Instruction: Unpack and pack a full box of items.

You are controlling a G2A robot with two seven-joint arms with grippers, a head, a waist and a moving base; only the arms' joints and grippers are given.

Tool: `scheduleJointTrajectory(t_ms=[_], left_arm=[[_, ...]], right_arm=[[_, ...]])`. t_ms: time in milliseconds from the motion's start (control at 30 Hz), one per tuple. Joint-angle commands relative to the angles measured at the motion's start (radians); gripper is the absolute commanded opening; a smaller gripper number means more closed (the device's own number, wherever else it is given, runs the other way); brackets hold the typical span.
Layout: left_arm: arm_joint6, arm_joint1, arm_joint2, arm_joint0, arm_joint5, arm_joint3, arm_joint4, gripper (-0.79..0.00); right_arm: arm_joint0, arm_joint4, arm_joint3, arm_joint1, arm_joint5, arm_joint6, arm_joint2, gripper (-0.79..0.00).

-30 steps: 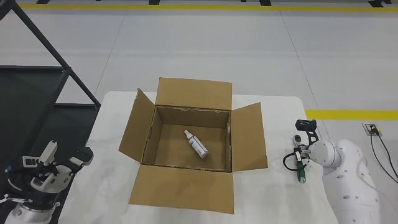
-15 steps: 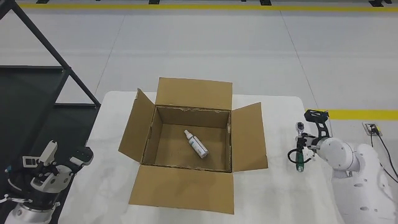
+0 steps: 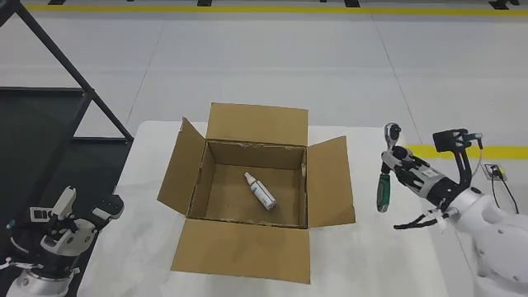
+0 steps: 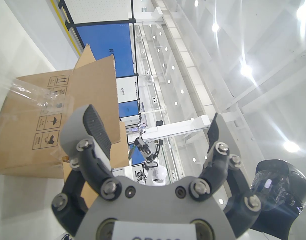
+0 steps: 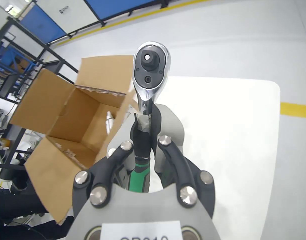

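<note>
Cardboard box [image 3: 247,252], brown with its flaps open, is sitting off to one side of the right claw [image 5: 146,123], which is now raising the chrome-headed, green-handled ratchet wrench [image 5: 151,73] clear of the white table [image 3: 371,247] it was down on a second ago, so I'm guessing packing is getting going. That claw is pinching the shaft just below the head. Small white spray bottle [image 3: 261,191] is lying inside the box. Left claw [image 4: 154,116] is hanging spread wide, gripping nothing, box just beside it
</note>
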Motion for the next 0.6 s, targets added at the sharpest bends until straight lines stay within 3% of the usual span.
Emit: scheduleJointTrajectory(t_ms=[0, 200, 433, 567], left_arm=[[0.000, 0.000, 0.000, 0.000, 0.000, 0.000, 0.000, 0.000], [0.000, 0.000, 0.000, 0.000, 0.000, 0.000, 0.000, 0.000], [0.000, 0.000, 0.000, 0.000, 0.000, 0.000, 0.000, 0.000], [0.000, 0.000, 0.000, 0.000, 0.000, 0.000, 0.000, 0.000]], right_arm=[[-0.005, -0.014, -0.058, 0.000, 0.012, -0.014, -0.036, -0.785], [0.039, -0.089, -0.125, -0.004, 0.097, -0.049, -0.202, -0.785], [0.203, -0.150, -0.004, -0.020, 0.212, -0.059, -0.423, -0.785], [0.216, -0.167, 0.008, -0.022, 0.233, -0.061, -0.438, -0.785]])
